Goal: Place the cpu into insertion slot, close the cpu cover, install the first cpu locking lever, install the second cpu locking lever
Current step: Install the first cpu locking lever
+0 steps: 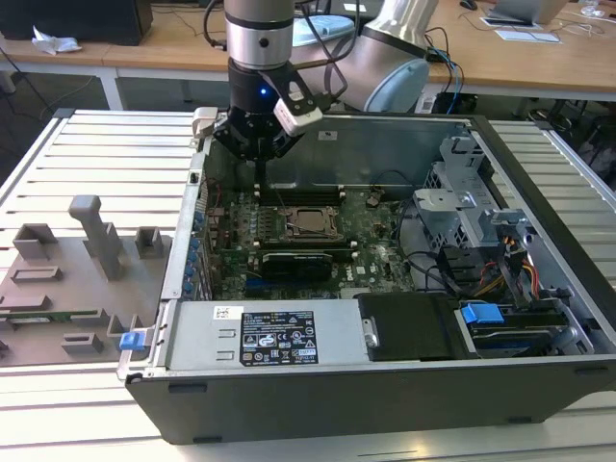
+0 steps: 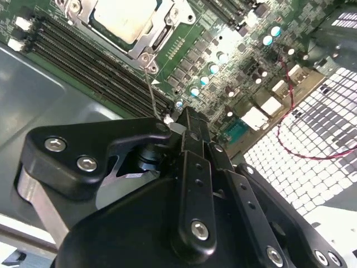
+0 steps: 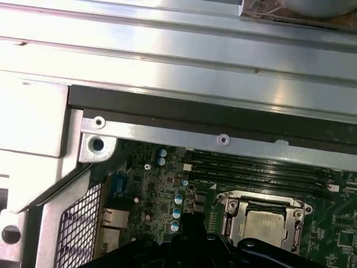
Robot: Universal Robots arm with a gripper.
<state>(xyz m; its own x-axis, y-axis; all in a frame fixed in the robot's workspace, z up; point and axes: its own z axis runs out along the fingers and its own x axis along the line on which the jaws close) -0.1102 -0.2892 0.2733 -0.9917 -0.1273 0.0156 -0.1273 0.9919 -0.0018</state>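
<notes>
The cpu (image 1: 311,220) lies flat in the insertion slot (image 1: 292,208) on the green motherboard (image 1: 380,252). Its dull silvery top also shows in both wrist views (image 2: 124,19) (image 3: 265,226). The cpu cover (image 2: 140,49) is down around the chip as a metal frame (image 3: 233,215). A thin wire locking lever (image 2: 155,89) rises from the slot's corner to my gripper (image 2: 177,120). The black fingers (image 2: 192,131) are shut on the lever's free end. In the exterior view the gripper (image 1: 260,185) hangs over the board's back left area, just left of the slot.
The open computer case has a metal back wall (image 3: 223,139) close behind the gripper. Black memory slots (image 2: 95,70) run beside the slot. A power supply (image 1: 274,337) lies in front and a drive cage (image 1: 462,217) to the exterior view's right. A grey fixture tray (image 1: 67,279) sits outside at the left.
</notes>
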